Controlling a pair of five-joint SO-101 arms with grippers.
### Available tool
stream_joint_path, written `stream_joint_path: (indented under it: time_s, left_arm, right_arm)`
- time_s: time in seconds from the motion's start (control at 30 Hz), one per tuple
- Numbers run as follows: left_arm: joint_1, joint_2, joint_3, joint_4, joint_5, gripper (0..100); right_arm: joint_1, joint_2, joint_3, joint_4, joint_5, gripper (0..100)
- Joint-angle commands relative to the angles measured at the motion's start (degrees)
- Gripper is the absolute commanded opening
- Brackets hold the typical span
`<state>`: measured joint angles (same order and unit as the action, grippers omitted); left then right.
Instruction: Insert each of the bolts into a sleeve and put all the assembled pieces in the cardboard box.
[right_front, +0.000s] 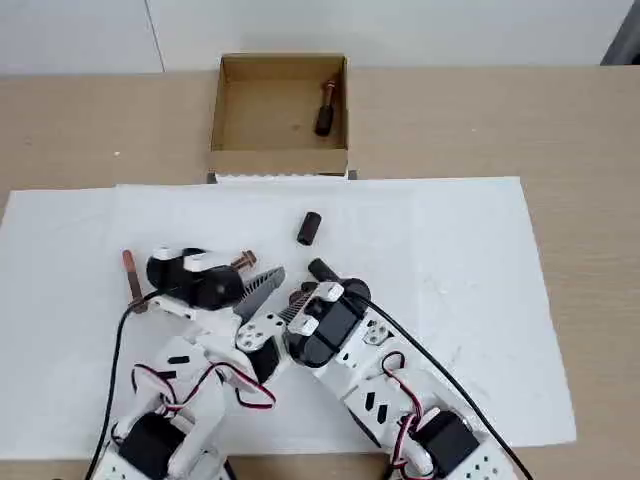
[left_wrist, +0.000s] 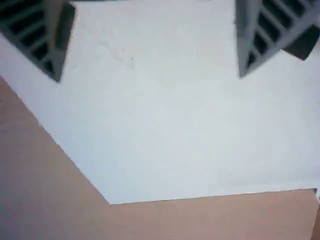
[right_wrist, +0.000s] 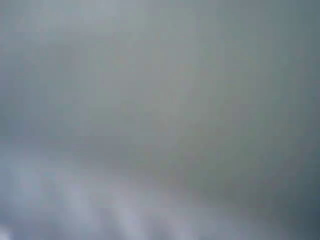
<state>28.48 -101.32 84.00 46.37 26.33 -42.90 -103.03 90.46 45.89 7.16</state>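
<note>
High view: a short black sleeve (right_front: 309, 228) lies on white paper (right_front: 460, 300) — the left gripper (left_wrist: 148, 75) has its jaws spread.

The two arms (right_front: 325, 325) are crowding together at the near middle, closing the gap between them; a loose sleeve (right_front: 309, 228) is lying on the way toward the cardboard box (right_front: 280, 161), whose front wall is standing across the approach; the right side of the white sheet (right_front: 460, 290) is offering open passage.

No readable text, labels, numbers or signs, cardboard box (right_front: 280, 160) plain
</note>
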Motion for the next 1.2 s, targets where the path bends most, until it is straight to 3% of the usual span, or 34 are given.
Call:
stream_joint_path:
  time_s: [0.0,0.13,0.53,0.8,1.17]
  left_arm:
    - [-0.35,-0.53,-3.03,0.44,-0.62,12]
    - [-2.29,-0.53,-3.03,0.00,-7.91,0]
    - [-23.91,-0.53,5.23,0.26,-18.02,0]
    - [-25.32,-0.53,12.53,0.00,-18.29,0]
    - [-25.32,-0.26,12.53,0.35,-18.29,0]
  right_arm:
    - [0.22,-0.84,-0.97,-1.89,0.62,0.3]
    - [3.82,-0.92,-1.05,-1.89,0.62,0.3]
    - [13.32,-0.84,-0.70,-1.45,0.18,0.2]
    - [16.92,-0.40,-3.87,5.76,-8.18,0.2]
    - [16.92,4.00,-10.99,7.78,-8.35,0.2]
